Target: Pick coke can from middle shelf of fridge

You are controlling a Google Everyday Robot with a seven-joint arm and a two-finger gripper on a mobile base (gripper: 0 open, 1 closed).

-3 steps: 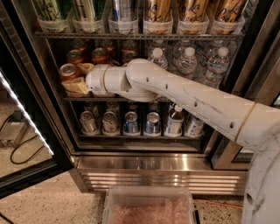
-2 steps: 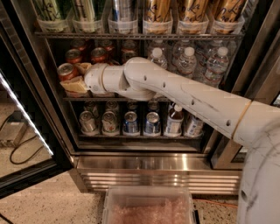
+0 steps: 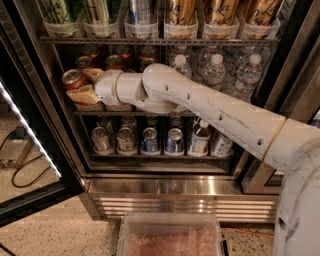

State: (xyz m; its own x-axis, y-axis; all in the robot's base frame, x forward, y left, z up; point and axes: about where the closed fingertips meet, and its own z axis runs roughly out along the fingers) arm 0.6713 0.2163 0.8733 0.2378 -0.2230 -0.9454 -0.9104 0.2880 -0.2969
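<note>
The fridge (image 3: 180,200) stands open with its glass door (image 3: 30,131) swung out to the left. My white arm reaches in from the right at the level of the middle shelf (image 3: 85,113). My gripper (image 3: 79,84) is at the shelf's left end, shut on a red coke can (image 3: 74,79) with a silver top. The can is tilted, held between the upper finger (image 3: 92,73) and the lower finger (image 3: 82,95). More red cans (image 3: 115,61) stand behind it in the lanes.
Water bottles (image 3: 215,70) fill the right of the middle shelf. Tall gold and silver cans (image 3: 180,15) stand on the top rack. Silver and blue cans (image 3: 150,141) stand on the bottom rack. A clear plastic bin (image 3: 170,235) sits on the floor in front.
The gripper and the tilted coke can have shifted slightly left and up. The arm has followed by a small amount.
</note>
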